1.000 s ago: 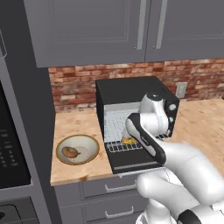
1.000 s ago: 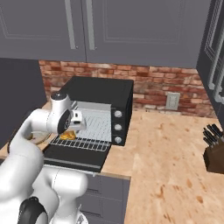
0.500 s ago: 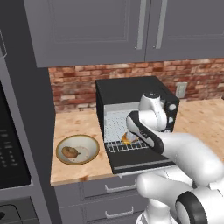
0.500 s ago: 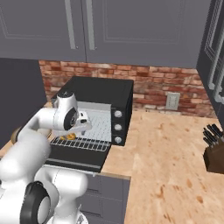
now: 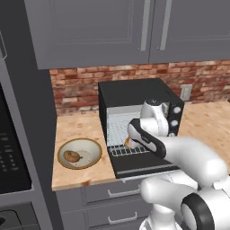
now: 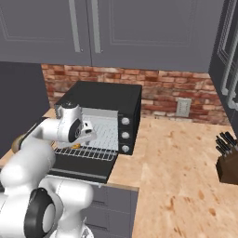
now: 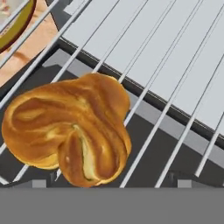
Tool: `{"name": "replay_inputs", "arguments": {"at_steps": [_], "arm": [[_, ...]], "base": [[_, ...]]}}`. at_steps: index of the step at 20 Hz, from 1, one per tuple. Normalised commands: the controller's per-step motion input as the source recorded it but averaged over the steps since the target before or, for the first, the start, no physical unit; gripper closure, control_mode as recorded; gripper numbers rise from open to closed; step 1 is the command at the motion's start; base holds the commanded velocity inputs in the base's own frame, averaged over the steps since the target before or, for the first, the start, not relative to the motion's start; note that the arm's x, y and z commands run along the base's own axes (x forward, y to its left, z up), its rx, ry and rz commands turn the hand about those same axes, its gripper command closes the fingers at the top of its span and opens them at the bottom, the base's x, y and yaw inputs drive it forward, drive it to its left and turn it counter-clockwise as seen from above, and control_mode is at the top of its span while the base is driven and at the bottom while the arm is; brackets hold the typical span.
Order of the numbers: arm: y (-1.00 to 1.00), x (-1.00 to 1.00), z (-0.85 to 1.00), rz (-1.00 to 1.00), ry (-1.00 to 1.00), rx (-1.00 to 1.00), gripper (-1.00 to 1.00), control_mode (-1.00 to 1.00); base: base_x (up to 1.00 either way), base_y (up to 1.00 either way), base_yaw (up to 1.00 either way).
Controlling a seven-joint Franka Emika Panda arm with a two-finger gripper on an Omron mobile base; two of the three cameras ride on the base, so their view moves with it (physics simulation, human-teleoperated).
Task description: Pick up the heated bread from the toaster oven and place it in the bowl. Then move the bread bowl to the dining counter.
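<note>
Heated bread [image 7: 70,131] is sitting on the wire rack [image 7: 175,74] at the front left of the toaster oven [image 5: 134,96], door [image 5: 141,164] dropped open. Gripper [image 5: 131,142] is hanging right over it with fingers spread fully wide, gripping nothing. In the hand view the bun is lying dead ahead, slightly left of centre, long axis running roughly across the frame, so my read is the jaws need to straddle its short width on the way down. Bowl [image 5: 92,147] is waiting just left of the oven on the counter [image 5: 76,128], a darker brown lump [image 5: 72,156] already in it.
</note>
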Motion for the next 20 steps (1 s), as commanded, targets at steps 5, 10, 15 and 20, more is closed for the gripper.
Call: {"name": "replay_inputs", "arguments": {"at_steps": [5,10,15,20], "arm": [[0.15,0.26,-0.04,0.05,0.0,0.0,-1.0,-1.0],[0.1,0.24,-0.12,0.05,0.0,-0.01,-1.0,-1.0],[0.08,0.08,-0.12,0.06,-0.02,0.0,1.0,-1.0],[0.01,-0.01,0.0,0.01,-0.01,0.0,1.0,-1.0]], "base": [[0.0,0.0,0.0],[0.0,0.0,0.0],[0.0,0.0,0.0],[0.0,0.0,0.0]]}}
